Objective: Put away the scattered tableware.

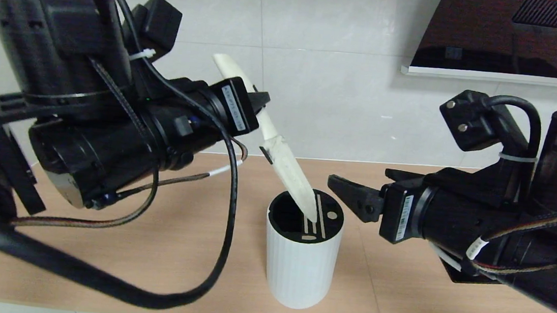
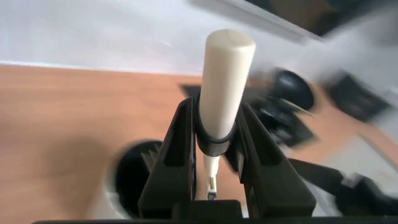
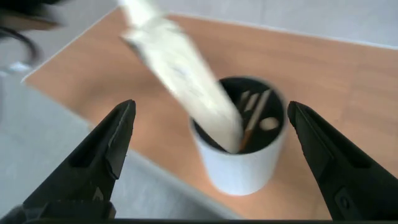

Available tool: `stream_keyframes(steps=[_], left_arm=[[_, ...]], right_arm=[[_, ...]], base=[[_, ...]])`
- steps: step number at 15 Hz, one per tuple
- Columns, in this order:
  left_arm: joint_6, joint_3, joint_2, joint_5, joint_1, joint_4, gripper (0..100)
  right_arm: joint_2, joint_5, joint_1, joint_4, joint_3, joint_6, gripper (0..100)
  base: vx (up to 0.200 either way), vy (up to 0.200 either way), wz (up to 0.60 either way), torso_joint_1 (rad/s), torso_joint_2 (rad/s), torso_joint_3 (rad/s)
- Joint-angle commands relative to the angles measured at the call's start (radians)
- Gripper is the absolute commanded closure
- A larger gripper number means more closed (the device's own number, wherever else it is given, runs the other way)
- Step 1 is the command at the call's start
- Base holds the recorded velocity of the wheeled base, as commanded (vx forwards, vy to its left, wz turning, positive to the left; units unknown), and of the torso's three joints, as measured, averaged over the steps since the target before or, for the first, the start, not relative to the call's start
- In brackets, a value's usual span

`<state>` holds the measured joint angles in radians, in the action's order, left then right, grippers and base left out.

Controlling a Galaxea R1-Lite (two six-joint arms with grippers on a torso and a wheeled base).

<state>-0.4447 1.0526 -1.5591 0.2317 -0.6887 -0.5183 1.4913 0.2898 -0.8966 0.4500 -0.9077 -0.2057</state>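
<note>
1. Knife [image 1: 287, 170]: white in blade and handle. It is held aslant, with the handle up and to the far left and the tip down above the top of the holder. The slant is judged to be the approach for feeding the blade in.
2. Holder [image 1: 300, 273]: white ribbed cylinder with a black top, upright on the wooden counter [image 1: 172, 248]. Narrow slots [image 1: 321, 214] lie on the right of the top and an open well on the left. The tip is still above the top; it has entered neither a slot nor the well.
3. Left gripper [image 1: 255, 104]: clamped on the knife handle, one finger on each side, the butt end standing proud. This grip leaves the whole blade clear to go down.
4. Right gripper [image 1: 358, 177]: jaws spread wide and holding nothing, just right of the holder at rim height and apart from it. It is judged to be stationed to steady the holder.
5. Risk: a slanted blade may bear on the rim and tip the holder. It should be brought upright before lowering.
</note>
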Motion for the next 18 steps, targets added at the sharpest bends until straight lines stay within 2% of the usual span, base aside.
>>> stream_keyframes(steps=[1,3,6,7,9,10,11,12,18], left_arm=[[0.038,0.086,0.013,0.035,0.002,0.044,100],[0.104,0.11,0.019,0.055,0.002,0.138,100],[0.13,0.078,0.01,0.083,-0.002,0.121,100],[0.132,0.078,0.002,0.103,-0.02,0.101,100],[0.147,0.083,-0.019,0.195,-0.08,0.078,100],[0.181,0.084,-0.038,0.255,-0.103,0.066,100],[0.231,0.083,-0.053,0.308,-0.117,0.055,100],[0.254,0.083,-0.07,0.34,-0.129,0.041,100],[0.258,0.093,-0.187,0.442,-0.15,-0.068,100]], right_arm=[[-0.031,0.0,0.024,-0.002,0.004,0.003,0],[-0.042,0.0,0.044,-0.001,0.021,0.016,0],[-0.054,0.002,0.058,-0.001,0.039,0.017,0],[-0.054,0.003,0.077,0.003,0.046,0.035,0],[-0.052,0.003,0.079,0.004,0.056,0.045,0],[-0.049,0.003,0.079,0.004,0.058,0.045,0],[-0.049,0.005,0.079,0.004,0.058,0.045,0],[-0.051,0.005,0.079,0.004,0.059,0.045,0],[-0.048,0.003,0.084,0.004,0.07,0.046,0]], base=[[0.0,0.0,0.0,0.0,0.0,0.0],[0.0,0.0,0.0,0.0,0.0,0.0],[0.0,0.0,0.0,0.0,0.0,0.0],[0.0,0.0,0.0,0.0,0.0,0.0],[0.0,0.0,0.0,0.0,0.0,0.0],[0.0,0.0,0.0,0.0,0.0,0.0],[0.0,0.0,0.0,0.0,0.0,0.0],[0.0,0.0,0.0,0.0,0.0,0.0],[0.0,0.0,0.0,0.0,0.0,0.0]])
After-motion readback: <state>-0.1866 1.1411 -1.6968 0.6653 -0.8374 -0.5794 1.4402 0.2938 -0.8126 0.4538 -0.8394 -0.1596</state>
